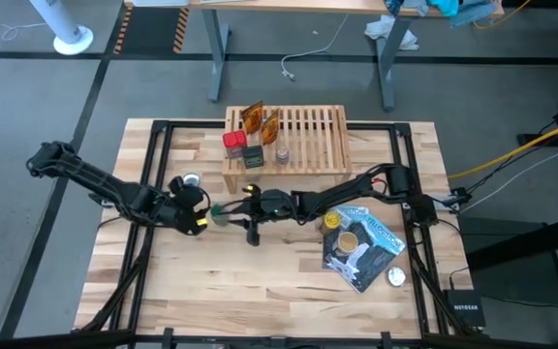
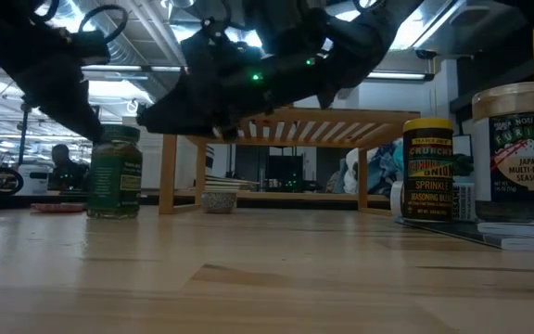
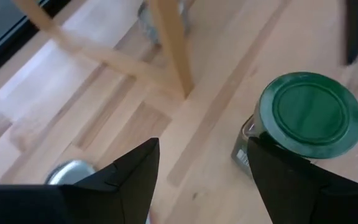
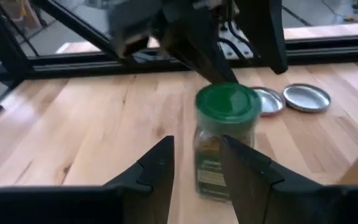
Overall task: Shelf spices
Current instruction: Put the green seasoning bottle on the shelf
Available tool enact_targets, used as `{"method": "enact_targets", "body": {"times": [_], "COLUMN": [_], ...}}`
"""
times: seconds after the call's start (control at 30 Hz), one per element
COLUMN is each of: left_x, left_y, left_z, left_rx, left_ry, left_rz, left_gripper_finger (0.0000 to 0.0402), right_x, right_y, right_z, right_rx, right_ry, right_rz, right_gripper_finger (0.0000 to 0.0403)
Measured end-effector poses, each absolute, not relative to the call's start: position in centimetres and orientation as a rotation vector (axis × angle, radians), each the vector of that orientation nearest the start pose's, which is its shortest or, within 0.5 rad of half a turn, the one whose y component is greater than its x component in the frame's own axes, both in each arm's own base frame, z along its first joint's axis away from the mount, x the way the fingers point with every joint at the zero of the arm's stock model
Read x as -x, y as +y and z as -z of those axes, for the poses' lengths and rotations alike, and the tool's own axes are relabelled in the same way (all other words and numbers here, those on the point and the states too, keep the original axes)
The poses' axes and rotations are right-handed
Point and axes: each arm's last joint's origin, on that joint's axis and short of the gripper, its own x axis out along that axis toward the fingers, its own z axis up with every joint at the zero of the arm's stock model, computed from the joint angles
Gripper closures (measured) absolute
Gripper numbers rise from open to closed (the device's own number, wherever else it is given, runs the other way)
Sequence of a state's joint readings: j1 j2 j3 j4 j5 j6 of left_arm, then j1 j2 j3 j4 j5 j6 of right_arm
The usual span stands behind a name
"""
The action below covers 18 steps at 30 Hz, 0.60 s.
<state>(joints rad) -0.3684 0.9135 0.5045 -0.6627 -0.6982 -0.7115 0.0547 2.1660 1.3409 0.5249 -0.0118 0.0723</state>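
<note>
Your green-capped jar (image 1: pixel 220 214) stands on the table (image 1: pixel 260 291) between both grippers, left gripper (image 3: pixel 201 168) and right gripper (image 4: pixel 196 165) fingers released; next, grasp and lift it to the shelf (image 1: pixel 308 136).

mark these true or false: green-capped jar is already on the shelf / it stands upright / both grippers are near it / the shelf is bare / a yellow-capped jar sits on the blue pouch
1. The green-capped jar is on the shelf. False: it stands on the table, in front of the shelf.
2. The jar stands upright. True.
3. The left gripper and right gripper are both close to the jar. True: one on either side of it.
4. The shelf is bare. False: it already holds two orange packets, a red-capped jar and a dark tin.
5. A yellow-capped jar sits on the blue pouch. True.
</note>
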Motion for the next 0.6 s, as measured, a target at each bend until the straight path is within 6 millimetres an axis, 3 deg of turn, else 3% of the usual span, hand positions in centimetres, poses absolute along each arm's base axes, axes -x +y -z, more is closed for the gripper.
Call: {"method": "enact_targets", "body": {"times": [0.2,0.6], "left_x": [-15.8,-17.1], "left_y": [-3.7,-3.4], "left_z": [-19.2,-18.1], "left_rx": [0.096,0.075], "left_ry": [0.728,0.781], "left_rz": [-0.550,-0.561], "left_gripper_finger": [0.0164,0.0164], "right_x": [-48.1,-48.1], "right_y": [2.5,3.0], "right_z": [-15.8,-15.5], "right_rx": [-0.067,-0.120], "right_ry": [0.277,0.303], "right_rz": [-0.060,-0.082], "right_gripper_finger": [0.0269,0.0269]}}
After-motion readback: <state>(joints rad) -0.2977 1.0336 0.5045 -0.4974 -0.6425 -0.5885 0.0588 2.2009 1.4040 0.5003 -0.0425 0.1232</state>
